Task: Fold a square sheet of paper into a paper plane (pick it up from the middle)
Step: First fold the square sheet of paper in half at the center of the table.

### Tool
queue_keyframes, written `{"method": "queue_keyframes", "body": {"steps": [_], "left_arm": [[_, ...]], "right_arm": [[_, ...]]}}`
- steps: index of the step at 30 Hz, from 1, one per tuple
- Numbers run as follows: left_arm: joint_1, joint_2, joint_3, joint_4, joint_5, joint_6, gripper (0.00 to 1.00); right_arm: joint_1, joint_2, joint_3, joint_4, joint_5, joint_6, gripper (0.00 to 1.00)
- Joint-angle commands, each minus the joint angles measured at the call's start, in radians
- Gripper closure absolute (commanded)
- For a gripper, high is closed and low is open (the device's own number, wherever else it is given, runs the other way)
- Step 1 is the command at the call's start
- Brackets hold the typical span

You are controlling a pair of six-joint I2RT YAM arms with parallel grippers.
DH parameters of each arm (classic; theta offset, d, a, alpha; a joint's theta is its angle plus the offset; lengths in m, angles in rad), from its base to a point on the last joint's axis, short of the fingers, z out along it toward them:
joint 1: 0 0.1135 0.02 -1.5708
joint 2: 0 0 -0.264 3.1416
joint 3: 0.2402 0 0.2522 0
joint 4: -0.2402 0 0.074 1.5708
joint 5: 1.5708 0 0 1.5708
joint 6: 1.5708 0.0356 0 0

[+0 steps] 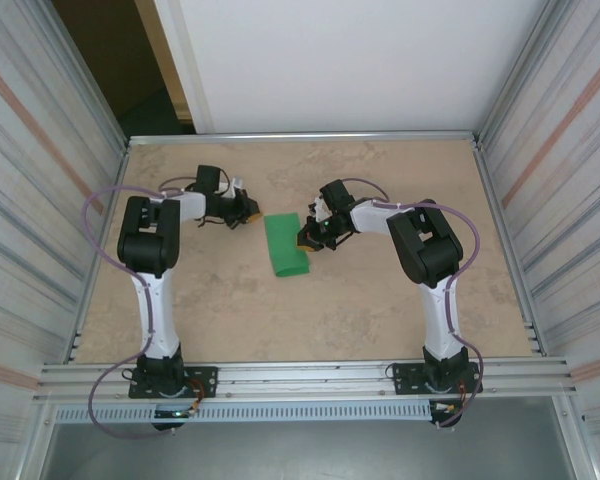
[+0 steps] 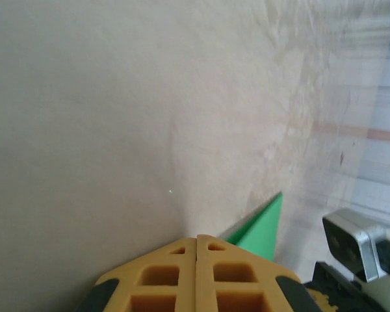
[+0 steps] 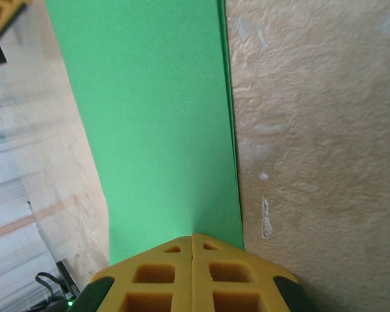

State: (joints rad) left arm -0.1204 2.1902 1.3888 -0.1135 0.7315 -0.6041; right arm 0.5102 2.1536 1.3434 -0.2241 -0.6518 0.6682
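The green sheet of paper (image 1: 285, 246) lies flat at the table's middle as a narrow rectangle. A doubled edge runs along its right side (image 3: 233, 149), so it looks folded in half. A finished paper plane is out of view. My right gripper (image 1: 305, 238) is shut, and its yellow tips (image 3: 192, 235) rest on the paper's right long edge with nothing between the jaws. Just off the paper's far left corner (image 2: 263, 227) my left gripper (image 1: 250, 215) is shut too, its tips (image 2: 196, 237) close to the tabletop and apart from the paper.
The beige tabletop (image 1: 360, 300) is bounded by a metal frame rail (image 1: 300, 137) at the back and corrugated walls on both sides. Both arm bases stand at the near edge. The right arm's wrist (image 2: 354, 244) shows close beside the left gripper.
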Motion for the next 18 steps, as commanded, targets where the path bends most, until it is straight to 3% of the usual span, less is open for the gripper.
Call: {"method": "queue_keyframes", "body": {"steps": [1,10,18], "left_arm": [[0.013,0.012,0.042,-0.094,-0.094,0.042,0.98],[-0.083,-0.236,-0.125,-0.059,-0.097,-0.014,0.98],[-0.243,-0.301,-0.283,0.005,-0.058,-0.104,0.98]], "right_arm": [[-0.010,0.119,-0.095,-0.277,0.219,-0.013,1.00],[-0.008,0.115,-0.100,-0.271,0.222,-0.007,1.00],[-0.009,0.118,-0.113,-0.267,0.224,-0.006,1.00]]}}
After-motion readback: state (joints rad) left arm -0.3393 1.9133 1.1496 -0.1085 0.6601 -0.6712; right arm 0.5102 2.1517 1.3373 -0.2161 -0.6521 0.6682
